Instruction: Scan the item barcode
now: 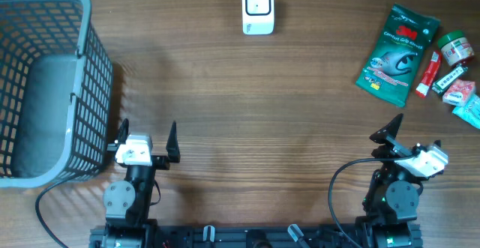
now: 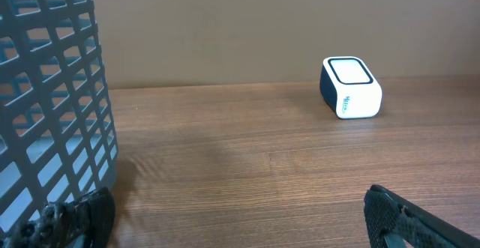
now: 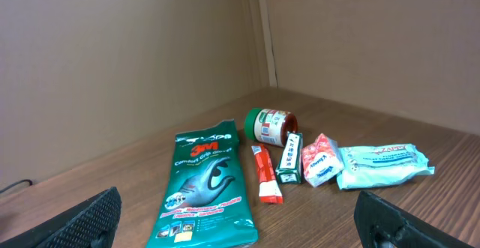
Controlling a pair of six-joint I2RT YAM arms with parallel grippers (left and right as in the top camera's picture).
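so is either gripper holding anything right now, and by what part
Nothing is held. The left gripper and the right gripper are both open, with nothing between their fingers.

On my screen the basket [image 1: 82,23] stands at the left edge of the worktop [image 1: 247,113], and the scanner [image 1: 258,8] sits alone at the back near the middle, well apart from everything else. The goods lie clustered at the back right. The glove packet [image 1: 397,55] is nearest the centre, the sachet [image 1: 428,74] and narrow box [image 1: 448,78] lie just right of it, the jar [image 1: 455,47] lies on its side behind those, and two soft packets [image 1: 460,93] lie at the right edge.
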